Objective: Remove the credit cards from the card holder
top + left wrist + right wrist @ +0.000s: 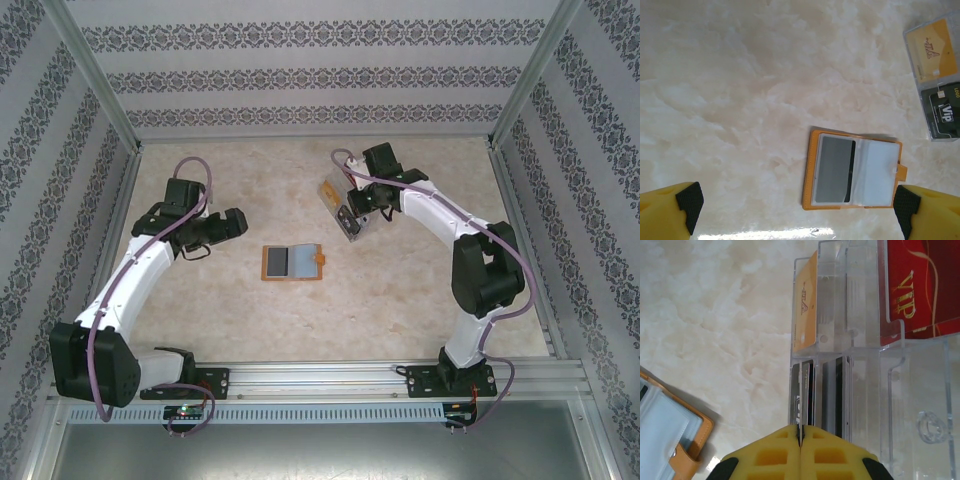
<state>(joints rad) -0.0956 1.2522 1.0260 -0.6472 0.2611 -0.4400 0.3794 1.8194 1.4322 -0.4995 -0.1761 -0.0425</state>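
We look down on a pale, marbled stone-look table (400, 300), smooth and slightly glossy.

Nearest the arms' bases, at the middle of the table, the card holder (293, 262) lies open and flat. It is a small orange-tan bifold with a leather-like grain and a little tab (902, 171) on its right edge. Its pages are cloudy see-through plastic pockets. From the left wrist, the left pocket holds one credit card (836, 170), a thin dark grey rectangle with rounded corners. What the right pocket holds, if anything, we cannot make out.

The left gripper (796, 209) hangs above the table beside the card holder, jaws spread wide and holding nothing. Its fingers are yellow with black ribbed pads (689, 204).

Farther back and to the right sits a clear, hard plastic tray (340, 208) with rectangular compartments. The right gripper (801, 436) is at its near end, its yellow moulded fingers pressed fully together. Their tips meet just at the edges of thin dark cards (807, 390) standing on edge in one compartment. Whether a card edge is pinched we cannot tell.

Beyond them the tray holds a matte golden-orange card (806, 305) and a glossy red card (920, 285) with gold lettering.
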